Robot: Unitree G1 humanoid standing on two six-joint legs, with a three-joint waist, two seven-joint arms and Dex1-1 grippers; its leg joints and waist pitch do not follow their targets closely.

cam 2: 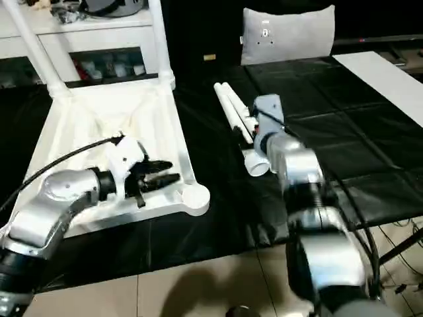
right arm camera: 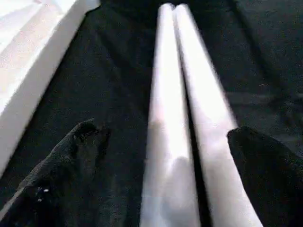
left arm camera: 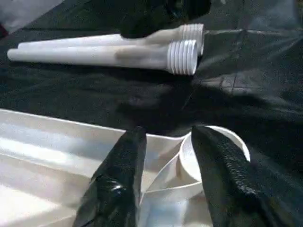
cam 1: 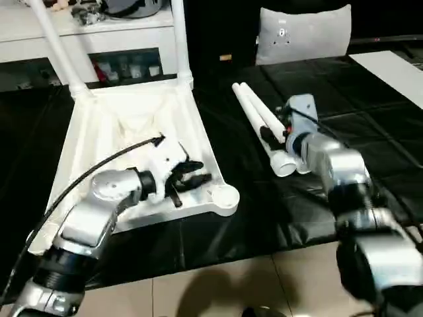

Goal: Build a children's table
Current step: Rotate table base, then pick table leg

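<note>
Nearest the robot, the left claw (cam 1: 192, 177) hovers with fingers parted and empty over the upturned table top (cam 1: 112, 132), by its near round corner socket (cam 1: 225, 196). To the right, the right claw (right arm camera: 165, 156) spreads wide above two loose legs (cam 1: 261, 122) lying side by side on black matting. Farther back, two fitted legs (cam 1: 180, 39) rise, with a grey cushion (cam 1: 304, 33) beyond.

- The scene is viewed from the head by both eye views, looking forward and down over the silver forearms; nearly the same area is covered, slightly offset sideways.
- The table top (cam 1: 132, 132) and two loose legs (cam 1: 261, 122) are shared by both.
- The corner socket (left arm camera: 213, 146) is seen close by the left wrist view, the legs beyond.
- The legs are faced lengthwise, very near, by the right wrist view.
</note>
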